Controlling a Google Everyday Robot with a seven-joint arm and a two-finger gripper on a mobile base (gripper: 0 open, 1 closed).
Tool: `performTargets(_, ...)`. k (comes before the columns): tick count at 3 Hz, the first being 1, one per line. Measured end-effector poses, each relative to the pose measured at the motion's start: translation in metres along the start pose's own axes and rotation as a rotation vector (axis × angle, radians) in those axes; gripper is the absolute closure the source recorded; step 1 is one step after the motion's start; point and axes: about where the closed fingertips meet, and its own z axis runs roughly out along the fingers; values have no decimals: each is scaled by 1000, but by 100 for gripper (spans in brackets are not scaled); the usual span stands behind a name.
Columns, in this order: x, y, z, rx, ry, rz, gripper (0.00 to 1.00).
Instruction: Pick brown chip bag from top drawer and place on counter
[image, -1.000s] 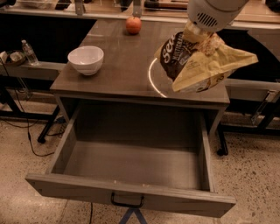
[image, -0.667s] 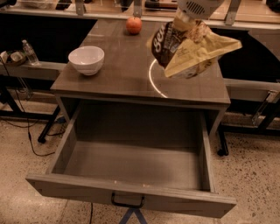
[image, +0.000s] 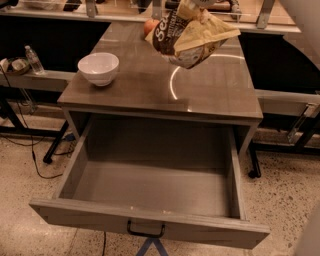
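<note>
The brown chip bag (image: 192, 35) hangs in the air over the far middle of the counter (image: 125, 87), tilted, with its tan back and white lettering showing. My gripper (image: 196, 4) is at the top edge of the view, mostly cut off, and holds the bag by its upper end. The bag hangs above and behind the bright ring (image: 172, 85) of light reflected on the counter. The top drawer (image: 150, 222) stands pulled wide open below the counter and holds nothing; its dark handle (image: 145, 231) is at the front centre.
A white bowl (image: 98, 68) sits on the counter's left side. A reddish round fruit (image: 149, 26) sits at the far edge, partly hidden by the bag. A water bottle (image: 34, 60) stands on a low shelf at the left. Cables lie on the floor at left.
The gripper has carried the bag back and to the left, from above the ring's right side toward the far middle of the counter. The drawer and bowl have not moved.
</note>
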Motion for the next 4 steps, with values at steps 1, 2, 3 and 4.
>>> performTargets(1,9,-20,44,-27,-52,8,100)
performTargets(2,25,-32,70,-53,-72,52,100)
performTargets(3,51,-35,82,-67,-107,85,81)
performTargets(4,55,-33,88,-76,-109,90,50)
